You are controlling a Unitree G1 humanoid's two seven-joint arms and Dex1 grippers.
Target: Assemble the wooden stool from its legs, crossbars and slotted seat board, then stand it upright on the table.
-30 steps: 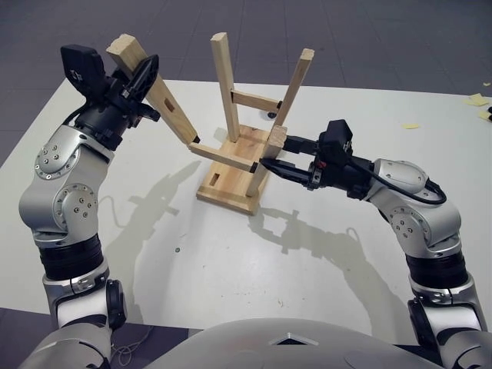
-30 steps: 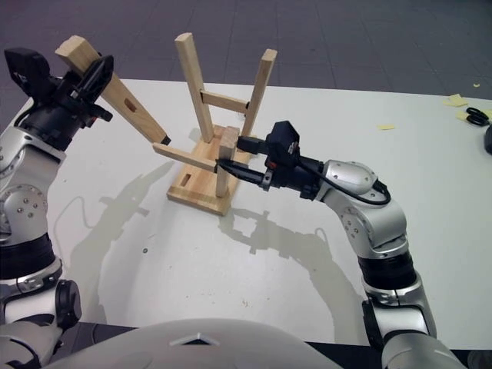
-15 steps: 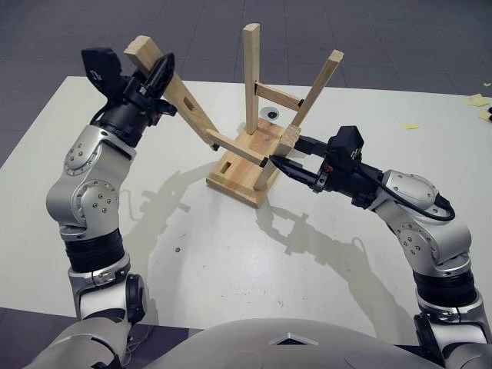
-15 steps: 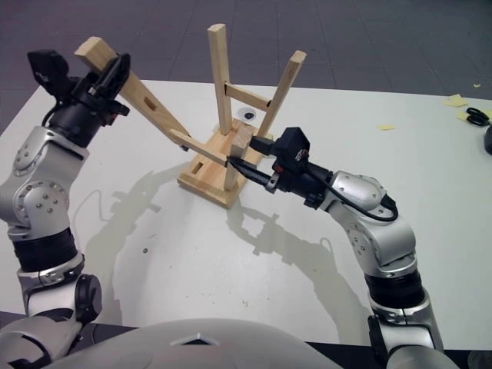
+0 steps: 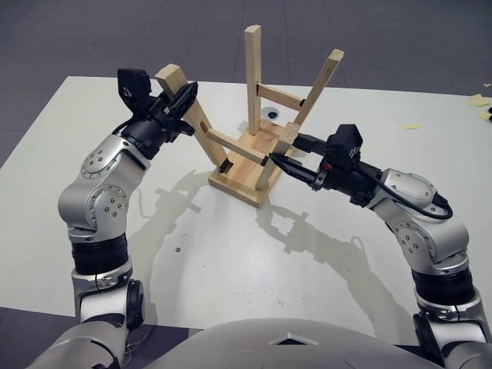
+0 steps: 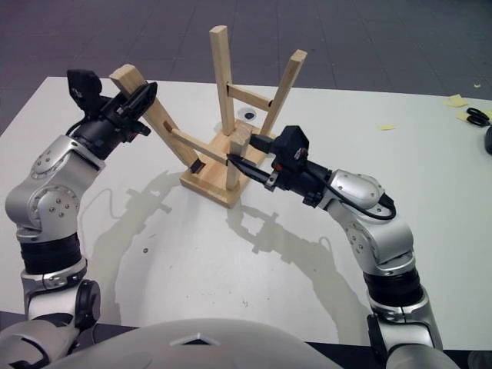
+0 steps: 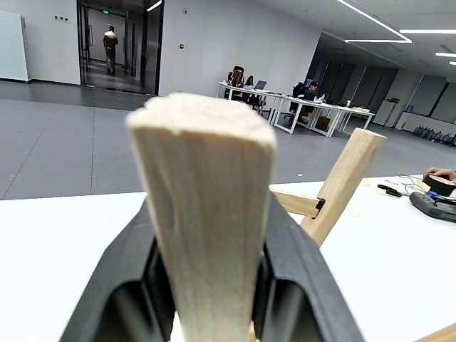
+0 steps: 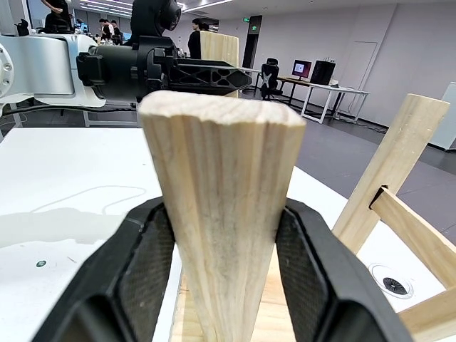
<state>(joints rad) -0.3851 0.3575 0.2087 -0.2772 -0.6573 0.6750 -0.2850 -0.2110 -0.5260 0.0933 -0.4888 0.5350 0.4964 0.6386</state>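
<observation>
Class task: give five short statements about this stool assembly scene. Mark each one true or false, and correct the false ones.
1. The seat board lies on the table with legs pointing up. True.
2. The left end effector is open and empty. False: it is shut on a stool leg.
3. The right end effector is shut on the near leg. True.
4. Nothing joins the two far legs. False: a crossbar links them.
5. The stool leg in the left end effector stands vertical. False: it tilts toward the robot's left.
</observation>
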